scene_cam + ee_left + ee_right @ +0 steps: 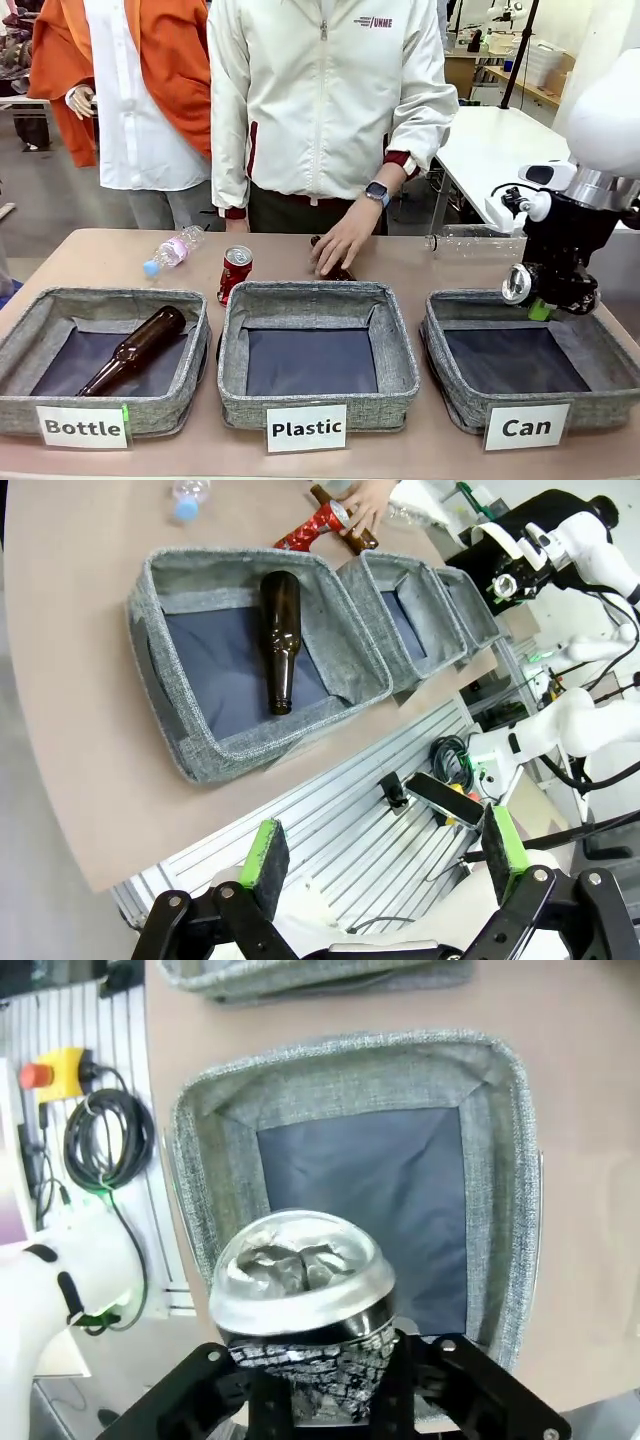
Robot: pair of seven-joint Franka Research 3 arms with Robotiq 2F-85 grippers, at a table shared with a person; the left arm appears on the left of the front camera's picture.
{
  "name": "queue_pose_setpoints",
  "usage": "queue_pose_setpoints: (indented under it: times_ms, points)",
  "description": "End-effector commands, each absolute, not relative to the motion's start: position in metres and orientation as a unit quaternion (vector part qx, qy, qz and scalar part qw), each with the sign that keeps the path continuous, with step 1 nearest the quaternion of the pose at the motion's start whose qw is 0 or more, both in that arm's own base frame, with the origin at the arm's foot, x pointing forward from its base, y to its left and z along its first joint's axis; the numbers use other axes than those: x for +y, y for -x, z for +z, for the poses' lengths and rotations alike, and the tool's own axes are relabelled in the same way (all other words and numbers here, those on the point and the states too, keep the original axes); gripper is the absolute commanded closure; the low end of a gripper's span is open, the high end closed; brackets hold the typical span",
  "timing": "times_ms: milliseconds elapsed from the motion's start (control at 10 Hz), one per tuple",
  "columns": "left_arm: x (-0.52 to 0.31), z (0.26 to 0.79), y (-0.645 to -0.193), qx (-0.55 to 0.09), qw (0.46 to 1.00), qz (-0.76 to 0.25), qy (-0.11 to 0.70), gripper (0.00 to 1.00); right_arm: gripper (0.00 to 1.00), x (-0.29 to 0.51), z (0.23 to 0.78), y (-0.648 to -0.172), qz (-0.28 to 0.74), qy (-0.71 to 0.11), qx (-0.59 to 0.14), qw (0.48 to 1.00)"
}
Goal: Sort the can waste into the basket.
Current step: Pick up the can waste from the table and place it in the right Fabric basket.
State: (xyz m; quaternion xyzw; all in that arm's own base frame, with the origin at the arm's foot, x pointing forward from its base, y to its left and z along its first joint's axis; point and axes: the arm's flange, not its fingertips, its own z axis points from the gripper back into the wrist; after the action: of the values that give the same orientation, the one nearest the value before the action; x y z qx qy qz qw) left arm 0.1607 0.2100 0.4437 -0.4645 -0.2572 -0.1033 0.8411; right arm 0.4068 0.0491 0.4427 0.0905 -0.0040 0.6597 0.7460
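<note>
A crushed dark can (300, 1290) with a dented silver end sits between the jaws of my right gripper (325, 1385), which is shut on it. It hangs over the grey "Can" basket (350, 1065), whose dark lining lies bare below. In the front view my right gripper (545, 305) hovers over the middle of that basket's (450, 335) far edge. A red can (235, 270) with a silver top stands tilted on the table behind the "Plastic" basket (400, 360). My left gripper (383, 840) is open and holds nothing, back off the table's near edge.
The "Bottle" basket (25, 335) holds a brown glass bottle (135, 350). A person's hand (345, 240) rests on another brown bottle behind the middle basket. Clear plastic bottles lie at the far left (172, 250) and far right (470, 240).
</note>
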Motion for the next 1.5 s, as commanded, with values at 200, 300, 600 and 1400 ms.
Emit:
queue_pose_setpoints:
  times_ms: [200, 300, 600, 1400]
  points:
    - [0.21, 0.444, -0.159, -0.259, 0.837, -0.101, 0.472, 0.0, 0.0, 0.049, 0.444, -0.414, 0.638, -0.09, 0.0, 0.764]
    - [0.21, 0.444, -0.159, -0.259, 0.837, -0.101, 0.472, 0.0, 0.0, 0.049, 0.443, -0.416, 0.634, -0.091, 0.001, 0.768]
    - [0.21, 0.444, -0.159, -0.259, 0.837, -0.101, 0.472, 0.0, 0.0, 0.042, 0.449, -0.421, 0.537, -0.186, -0.008, 0.823]
    - [0.21, 0.444, -0.159, -0.259, 0.837, -0.101, 0.472, 0.0, 0.0, -0.073, 0.451, -0.362, -0.297, -0.768, -0.3, 0.481]
